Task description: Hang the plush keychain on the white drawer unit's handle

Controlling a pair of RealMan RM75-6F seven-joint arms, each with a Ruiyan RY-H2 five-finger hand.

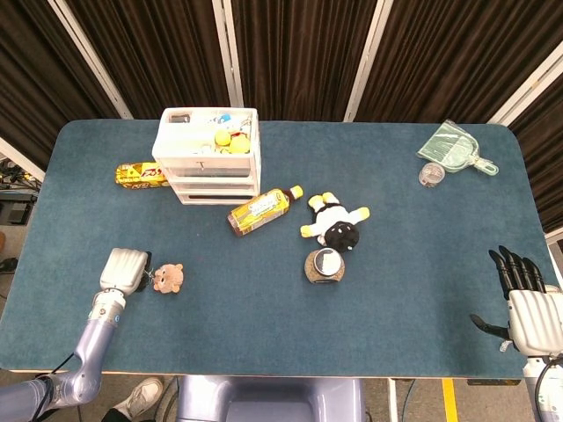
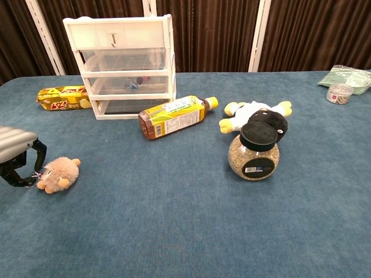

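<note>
Left hand fingers curl around the plush keychain ring, grasp unconfirmed, can't tell; pinch the ring, not the fur, so it hooks the handle.

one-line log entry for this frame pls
phase: reaching for ring | left hand: fingers at plush keychain ring, grip unclear | right hand: idle, open | drawer unit: handle bare
</note>
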